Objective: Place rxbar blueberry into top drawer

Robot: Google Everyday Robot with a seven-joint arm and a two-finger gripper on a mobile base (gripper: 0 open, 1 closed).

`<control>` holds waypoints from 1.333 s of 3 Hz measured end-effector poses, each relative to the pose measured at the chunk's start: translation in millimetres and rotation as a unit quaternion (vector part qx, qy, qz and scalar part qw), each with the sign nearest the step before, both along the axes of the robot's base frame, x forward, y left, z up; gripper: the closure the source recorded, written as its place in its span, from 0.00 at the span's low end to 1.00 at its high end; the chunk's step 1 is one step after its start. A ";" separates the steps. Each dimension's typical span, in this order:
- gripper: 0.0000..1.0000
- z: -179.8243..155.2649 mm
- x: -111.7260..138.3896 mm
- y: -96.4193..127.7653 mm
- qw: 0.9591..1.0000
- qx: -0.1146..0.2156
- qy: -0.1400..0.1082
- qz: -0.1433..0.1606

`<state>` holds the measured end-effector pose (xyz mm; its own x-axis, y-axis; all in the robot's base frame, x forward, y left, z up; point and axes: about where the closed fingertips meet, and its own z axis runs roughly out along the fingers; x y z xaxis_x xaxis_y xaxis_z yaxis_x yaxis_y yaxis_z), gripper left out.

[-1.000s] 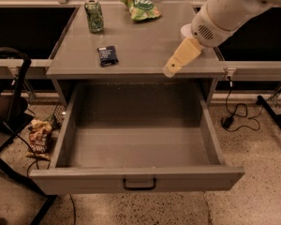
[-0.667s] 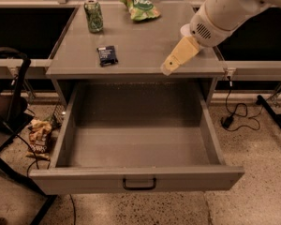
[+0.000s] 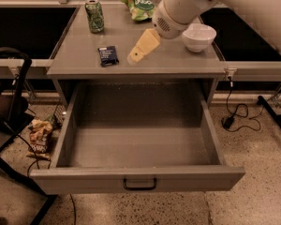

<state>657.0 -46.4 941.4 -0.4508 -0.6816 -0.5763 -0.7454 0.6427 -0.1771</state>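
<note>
The rxbar blueberry (image 3: pixel 108 55), a small dark navy wrapper, lies flat on the grey countertop (image 3: pixel 178 62), left of centre. My gripper (image 3: pixel 135 56) hangs over the countertop just right of the bar, a small gap apart from it, pointing down and to the left. It holds nothing that I can see. The top drawer (image 3: pixel 136 176) is pulled wide open below the countertop, with nothing inside it. Its black pull handle (image 3: pixel 139 184) sits at the centre of the front panel.
A green soda can (image 3: pixel 94 15) stands at the back left and a green chip bag (image 3: pixel 139 4) at the back centre. A white bowl (image 3: pixel 199 35) sits right of the arm. A black stand (image 3: pixel 11 102) and a snack bag (image 3: pixel 39 137) are on the floor at left.
The arm has moved left across the countertop, bringing the gripper close to the right side of the bar. The bar, the can and the drawer have not moved.
</note>
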 end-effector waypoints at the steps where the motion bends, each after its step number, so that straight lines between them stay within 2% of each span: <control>1: 0.00 -3.8 24.0 38.5 1.000 -0.004 0.011 -0.006; 2: 0.00 -14.6 39.3 65.5 0.999 0.000 0.030 -0.023; 4: 0.00 -43.5 64.4 105.2 0.996 0.019 0.067 -0.061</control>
<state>721.5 58.8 897.9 -0.6028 -0.5962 -0.5303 -0.6773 0.7337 -0.0549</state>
